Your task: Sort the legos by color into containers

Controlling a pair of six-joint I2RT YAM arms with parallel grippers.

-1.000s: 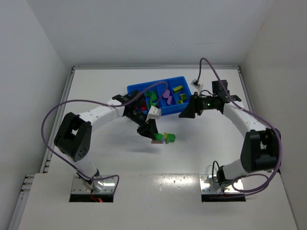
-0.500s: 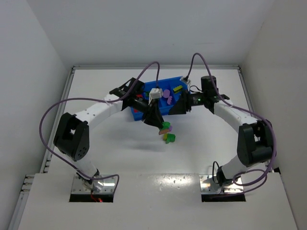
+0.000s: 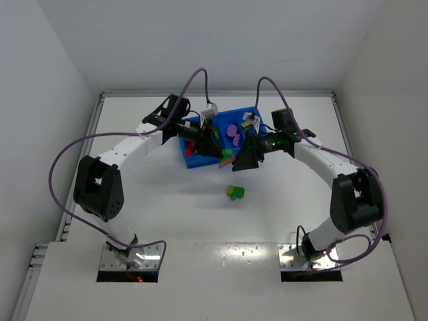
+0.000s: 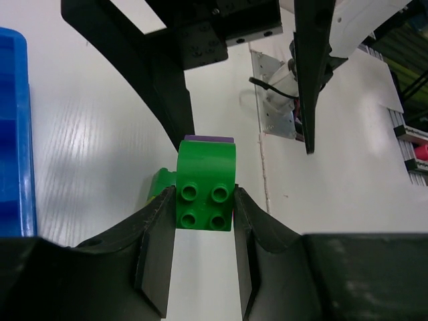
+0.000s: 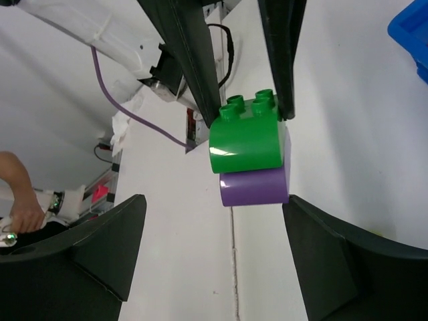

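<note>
A green lego stacked on a purple lego hangs above the table, and my left gripper is shut on the green one. My right gripper faces it with fingers spread wide on either side of the purple brick, gripping nothing. In the top view both grippers, left and right, meet at the front edge of the blue tray of containers, which holds several sorted bricks. A green-and-yellow lego lies on the table in front.
The tray's blue wall shows at the left of the left wrist view. White walls enclose the table on three sides. Purple cables arch over both arms.
My left gripper has lifted the green-purple stack off the table and carried it back toward the tray, leaving the green-yellow brick behind. My right gripper has swung in to meet it and opened.
</note>
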